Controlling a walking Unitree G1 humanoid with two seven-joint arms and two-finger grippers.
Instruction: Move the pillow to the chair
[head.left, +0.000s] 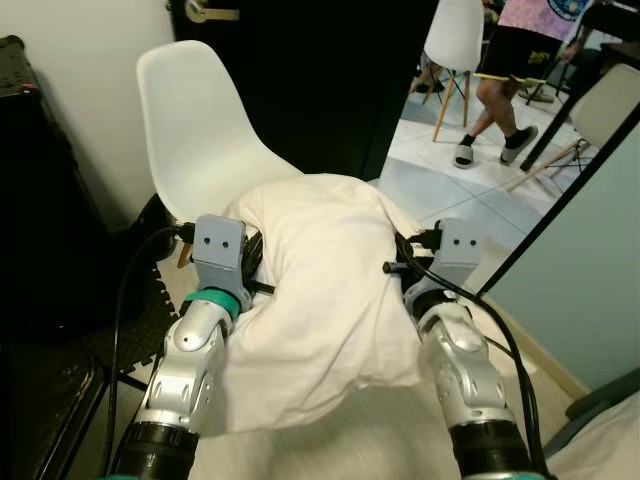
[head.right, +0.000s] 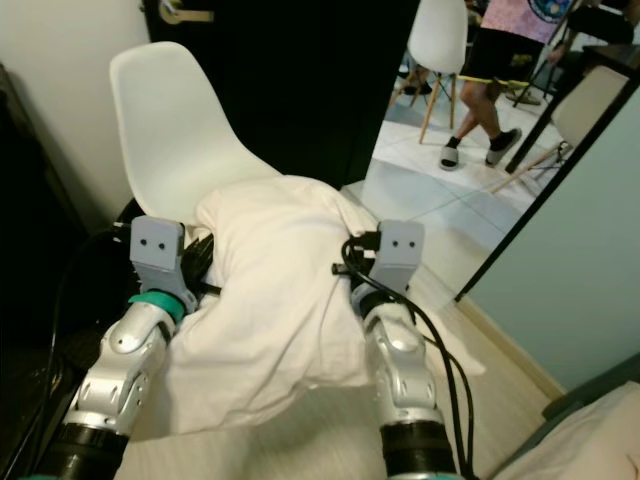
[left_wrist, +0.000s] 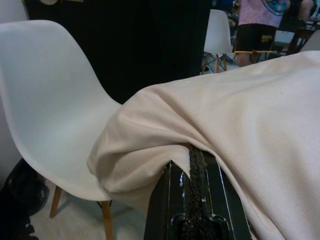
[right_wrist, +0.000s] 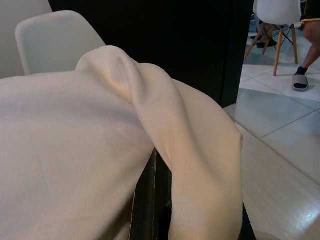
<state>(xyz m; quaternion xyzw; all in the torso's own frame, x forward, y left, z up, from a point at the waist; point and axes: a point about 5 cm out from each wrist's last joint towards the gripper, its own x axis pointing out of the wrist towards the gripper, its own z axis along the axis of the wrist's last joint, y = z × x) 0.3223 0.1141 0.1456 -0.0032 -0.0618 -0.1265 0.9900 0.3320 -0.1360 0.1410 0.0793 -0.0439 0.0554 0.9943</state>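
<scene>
A cream pillow hangs in front of me, held up between both arms. My left gripper grips its left side and my right gripper grips its right side; their fingers are buried in the fabric. In the left wrist view the cloth drapes over a black finger. The right wrist view has folds of pillow wrapped around the fingers. The white plastic chair stands just beyond the pillow, and the pillow's far edge reaches over its seat.
A black door is behind the chair. Dark furniture stands at the left. A pale blue wall closes the right side. Beyond the doorway, a person stands on tiles near another white chair.
</scene>
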